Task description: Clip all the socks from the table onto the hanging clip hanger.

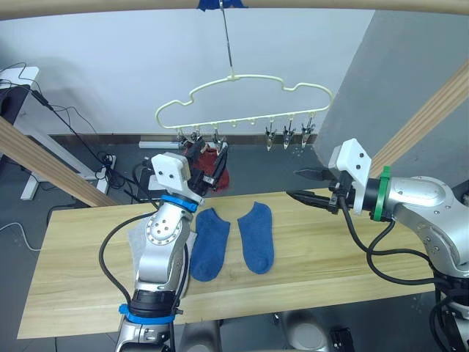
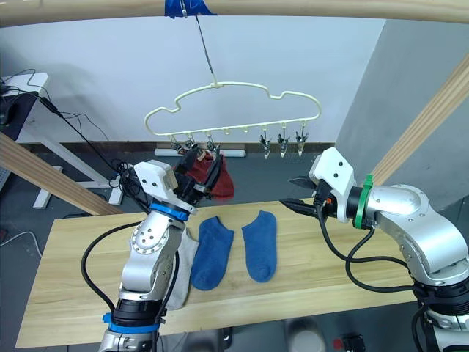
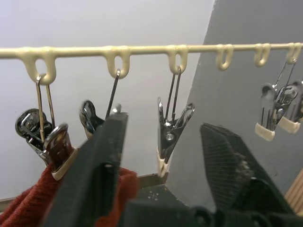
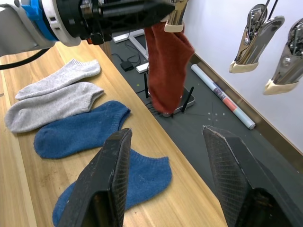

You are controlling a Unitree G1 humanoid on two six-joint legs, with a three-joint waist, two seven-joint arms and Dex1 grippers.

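- Four socks lie flat on the surface (image 1: pixel 352 268), a long top of light wooden planks: two blue socks (image 1: pixel 209 243) side by side near its middle, and two grey socks (image 4: pixel 52 99) just beside them on the robot's left, stacked edge to edge.
- Of the grey pair, the head views show just a corner beside the left arm; the right wrist view shows both whole.
- Red socks (image 4: pixel 165 71) hang from clips at the left end of the hanger (image 1: pixel 242 99), above the far edge of the surface. How many are in that red bunch cannot be told.
- The left hand (image 1: pixel 209 170) is raised at that left end, its fingers spread, with the red knit and a clip (image 3: pixel 171 132) between them; nothing is gripped.
- The right hand (image 1: pixel 306 185) hovers over the surface below the hanger's right end, fingers apart and empty, pointing toward the left hand.
- The hanger is pale yellow, cloud-shaped, with six clips on its straight bar: three at the left, three bare clips (image 1: pixel 289 134) at the right.
- Its long hook goes up to a wooden pole (image 1: pixel 330 4), fixed there with blue tape (image 1: pixel 220 4).
- Beyond the surface: dark floor with cables, a white wall, slanted wooden beams on either side, and a white desk leg far left of the hanger.
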